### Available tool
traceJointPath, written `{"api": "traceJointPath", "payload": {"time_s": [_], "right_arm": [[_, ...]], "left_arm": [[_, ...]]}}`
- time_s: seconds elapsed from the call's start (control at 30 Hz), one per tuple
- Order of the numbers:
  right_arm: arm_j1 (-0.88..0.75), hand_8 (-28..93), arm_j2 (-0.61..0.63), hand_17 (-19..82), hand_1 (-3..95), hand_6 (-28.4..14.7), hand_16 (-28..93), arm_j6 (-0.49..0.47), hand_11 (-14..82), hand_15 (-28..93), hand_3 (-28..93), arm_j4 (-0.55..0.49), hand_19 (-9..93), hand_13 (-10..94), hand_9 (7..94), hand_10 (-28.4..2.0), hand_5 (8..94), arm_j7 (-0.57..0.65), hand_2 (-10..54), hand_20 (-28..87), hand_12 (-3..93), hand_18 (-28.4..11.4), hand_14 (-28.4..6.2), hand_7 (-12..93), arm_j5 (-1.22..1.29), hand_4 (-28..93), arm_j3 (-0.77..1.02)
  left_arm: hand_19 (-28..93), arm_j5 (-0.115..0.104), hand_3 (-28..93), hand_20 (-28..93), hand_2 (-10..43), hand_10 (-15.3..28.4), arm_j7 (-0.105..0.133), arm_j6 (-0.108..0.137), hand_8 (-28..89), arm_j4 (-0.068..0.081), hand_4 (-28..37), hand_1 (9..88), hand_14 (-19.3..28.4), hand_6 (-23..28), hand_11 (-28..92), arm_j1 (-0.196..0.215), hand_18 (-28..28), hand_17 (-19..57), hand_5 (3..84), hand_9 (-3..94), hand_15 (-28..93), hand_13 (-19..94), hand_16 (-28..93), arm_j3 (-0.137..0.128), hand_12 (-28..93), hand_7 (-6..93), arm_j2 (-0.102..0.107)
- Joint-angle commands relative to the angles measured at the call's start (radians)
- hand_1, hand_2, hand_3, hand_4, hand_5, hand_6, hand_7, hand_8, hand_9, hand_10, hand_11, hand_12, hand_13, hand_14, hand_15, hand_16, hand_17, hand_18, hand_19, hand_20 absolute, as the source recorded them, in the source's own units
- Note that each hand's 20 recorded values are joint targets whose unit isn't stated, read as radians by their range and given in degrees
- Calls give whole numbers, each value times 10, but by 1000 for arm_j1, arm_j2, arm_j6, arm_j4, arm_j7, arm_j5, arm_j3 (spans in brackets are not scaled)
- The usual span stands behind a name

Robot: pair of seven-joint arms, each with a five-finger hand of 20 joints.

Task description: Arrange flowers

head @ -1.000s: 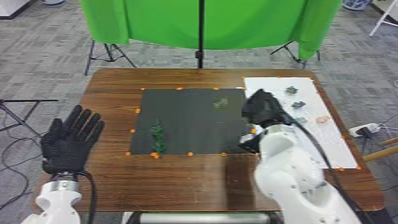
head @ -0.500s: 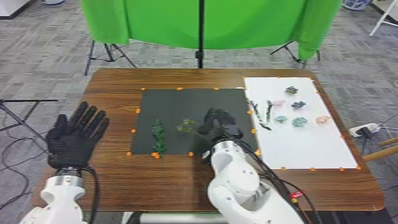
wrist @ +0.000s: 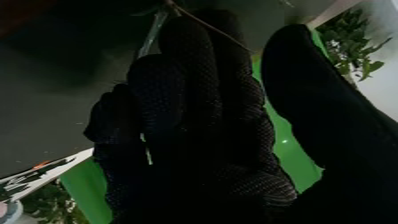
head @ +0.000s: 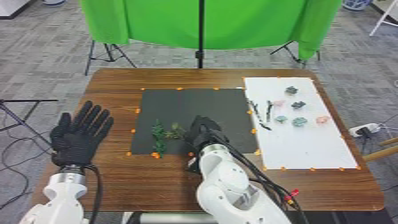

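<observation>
since the branching sprig (head: 174,131) lies on the dark mat (head: 178,102) between the leafy green stem (head: 158,136) and the right hand (head: 204,131), the step in hand looks like placing greenery to build up the arrangement. the next move probably calls for easing the glove clear without dragging the sprig, then fetching a dark twig (head: 268,111) or a succulent-like flower head (head: 299,121) from the white sheet (head: 315,145).

the right wrist view gives the close detail: a thin stem (wrist: 200,21) crosses near the fingertips, with the thumb standing apart from the fingers (so a pinch on it isn't clear, i'd judge). the head view adds the layout, sprig just beside leafy stem, and the left hand (head: 75,140) by the mat's left side, fingers spread.
</observation>
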Motion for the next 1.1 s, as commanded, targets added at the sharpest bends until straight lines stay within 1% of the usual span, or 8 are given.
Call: {"api": "traceJointPath", "payload": {"time_s": [0.03, 0.3, 0.37, 0.47, 0.63, 0.77, 0.97, 1.1], "right_arm": [[-5, 1, -1, 336, 390, -63, 233, 15, 422, 751, 827, -24, 932, 629, 742, -198, 740, 23, -95, 427, 233, -284, -190, 233, -2, -213, -9], [-10, -26, 34, 346, 379, -64, 237, 11, 392, 739, 832, -93, 932, 644, 770, -197, 763, 14, -95, 429, 232, -284, -193, 167, 38, -207, -1], [-16, -91, 49, 352, 374, -66, 239, 6, 387, 740, 837, -119, 932, 652, 778, -196, 760, 16, -95, 435, 232, -284, -190, 142, 62, -199, 1], [-32, -112, 58, 359, 372, -67, 243, -3, 380, 740, 835, -143, 932, 661, 791, -194, 762, 7, -91, 447, 233, -284, -187, 131, 63, -195, 11], [-57, -112, 78, 366, 368, -73, 254, -48, 377, 742, 832, -166, 932, 669, 804, -192, 745, 12, -86, 458, 239, -284, -186, 99, 51, -193, 37], [-69, -107, 86, 368, 359, -70, 259, -114, 387, 746, 826, -177, 932, 674, 808, -193, 758, 27, -71, 464, 245, -284, -187, 103, 77, -193, 45], [-93, -107, 83, 371, 351, -69, 263, -193, 386, 746, 821, -180, 932, 682, 822, -195, 789, 18, -57, 474, 244, -284, -190, 105, 52, -190, 45], [-96, -105, 78, 372, 349, -69, 267, -232, 383, 745, 818, -181, 932, 683, 825, -195, 798, 16, -51, 478, 247, -284, -191, 108, 75, -188, 45]], "left_arm": [[389, -10, 779, 137, 115, 160, -21, 8, -81, 3, -283, 267, 175, 107, 181, 8, 163, -70, 478, 402, 367, 299, -62, 13, 100, 89, 3], [390, -13, 778, 138, 117, 160, 0, 9, -81, -6, -283, 268, 176, 108, 184, 34, 164, -70, 479, 402, 371, 300, -64, -2, 100, 89, -12], [390, -14, 779, 138, 117, 160, 6, 9, -81, -8, -283, 268, 176, 109, 184, 41, 164, -70, 479, 403, 371, 300, -65, -5, 100, 89, -15], [390, -14, 779, 138, 118, 160, 10, 9, -81, -10, -283, 268, 175, 109, 184, 47, 163, -70, 479, 403, 371, 300, -65, -9, 99, 88, -19], [390, -16, 779, 138, 119, 160, 8, 9, -81, -9, -283, 268, 175, 109, 184, 46, 163, -70, 480, 403, 370, 300, -66, -8, 99, 89, -28], [390, -15, 778, 138, 120, 160, 14, 20, -81, -18, -283, 269, 175, 109, 185, 65, 163, -70, 481, 403, 370, 300, -66, -20, 99, 90, -28], [390, -9, 777, 138, 121, 160, -5, 11, -81, -15, -283, 269, 175, 109, 185, 61, 163, -70, 480, 403, 371, 300, -66, -12, 99, 90, -29], [390, -10, 777, 138, 122, 160, -7, 13, -81, -15, -283, 270, 175, 108, 185, 63, 163, -70, 480, 404, 371, 300, -66, -11, 99, 90, -27]]}}
